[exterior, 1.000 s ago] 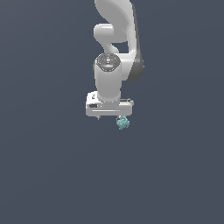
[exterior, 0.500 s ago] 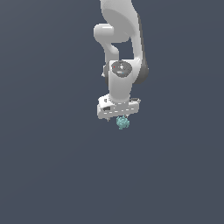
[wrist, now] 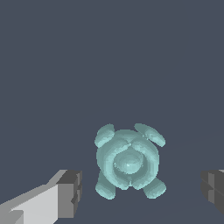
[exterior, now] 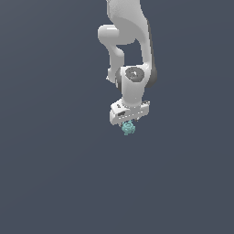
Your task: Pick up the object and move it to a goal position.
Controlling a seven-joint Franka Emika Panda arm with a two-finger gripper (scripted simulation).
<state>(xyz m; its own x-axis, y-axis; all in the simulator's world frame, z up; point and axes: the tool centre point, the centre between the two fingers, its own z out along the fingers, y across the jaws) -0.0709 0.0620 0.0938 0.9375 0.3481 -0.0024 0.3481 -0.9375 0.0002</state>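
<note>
The object [exterior: 128, 128] is a small pale teal knobbly lump on the plain dark grey ground. In the exterior view it sits just under the white hand of my arm. In the wrist view the object [wrist: 128, 162] lies between my two fingers, with a gap on each side. My gripper [exterior: 129, 123] is open and straddles the object without touching it. One dark finger pad [wrist: 70, 199] shows on one side and the other finger pad [wrist: 213, 190] at the opposite edge of the picture.
The white arm [exterior: 130, 45] rises above the hand to the top of the exterior view. All around is a uniform dark grey surface [exterior: 55, 173] with no other objects or edges in view.
The wrist and hand have swung toward the exterior view's right and turned over the object. The object has stayed in place.
</note>
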